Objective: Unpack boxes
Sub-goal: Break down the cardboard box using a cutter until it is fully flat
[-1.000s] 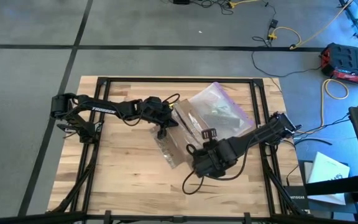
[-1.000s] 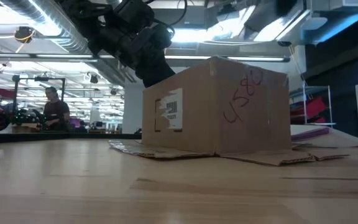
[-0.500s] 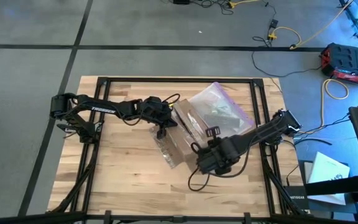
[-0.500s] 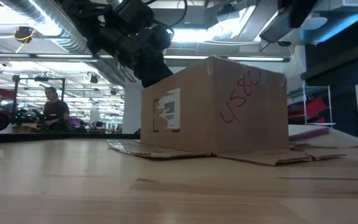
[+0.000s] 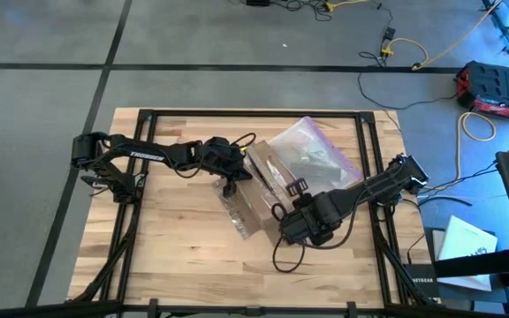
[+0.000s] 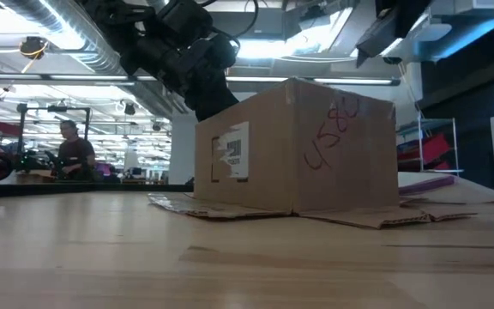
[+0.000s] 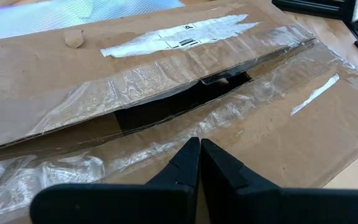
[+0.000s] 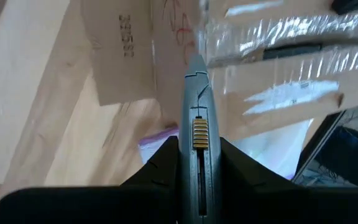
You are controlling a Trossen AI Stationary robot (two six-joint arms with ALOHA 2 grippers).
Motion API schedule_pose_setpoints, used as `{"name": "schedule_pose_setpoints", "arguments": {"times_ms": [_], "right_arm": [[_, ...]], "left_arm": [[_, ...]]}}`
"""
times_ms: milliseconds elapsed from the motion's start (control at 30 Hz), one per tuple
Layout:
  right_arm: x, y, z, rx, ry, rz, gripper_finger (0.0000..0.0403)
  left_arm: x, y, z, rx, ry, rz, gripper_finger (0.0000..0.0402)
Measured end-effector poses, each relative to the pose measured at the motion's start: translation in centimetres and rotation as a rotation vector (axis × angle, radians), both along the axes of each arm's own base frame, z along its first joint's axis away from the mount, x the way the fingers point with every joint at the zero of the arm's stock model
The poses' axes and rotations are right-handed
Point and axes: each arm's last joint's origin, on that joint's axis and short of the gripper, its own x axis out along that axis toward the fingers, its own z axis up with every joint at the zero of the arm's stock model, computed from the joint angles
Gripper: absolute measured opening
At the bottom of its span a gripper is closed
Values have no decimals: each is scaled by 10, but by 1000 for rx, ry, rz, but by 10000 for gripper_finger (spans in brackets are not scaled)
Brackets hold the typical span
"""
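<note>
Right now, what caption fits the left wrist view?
Shut left gripper poised over the box's taped, partly slit seam.

Both arms reach inward — left pincer (image 7: 199,163) shut, right pincer (image 8: 197,155) clamped.

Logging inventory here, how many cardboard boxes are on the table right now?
1. The cardboard box sits mid-table between both arms, partly on a clear plastic bag. Nothing suggests another, though the arms hide some tabletop.

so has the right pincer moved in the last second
Yes. In the high view the right pincer, shut on the grey tool, has shifted up toward the box, judged against the table's right rail.
</note>
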Motion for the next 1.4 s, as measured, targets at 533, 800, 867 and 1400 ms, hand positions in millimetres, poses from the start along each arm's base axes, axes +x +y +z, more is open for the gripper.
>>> {"name": "schedule_pose_setpoints", "arguments": {"times_ms": [533, 800, 867, 1400], "right_arm": [[12, -3, -13, 20, -16, 47, 55], [15, -8, -14, 5, -19, 55, 55], [15, -10, -14, -1, -17, 51, 55], [17, -11, -14, 27, -14, 63, 55]], "left_arm": [[0, 0, 0, -6, 1, 5, 0], [0, 0, 0, -8, 2, 8, 0], [0, 0, 0, -8, 2, 7, 0], [0, 0, 0, -3, 2, 4, 0]]}}
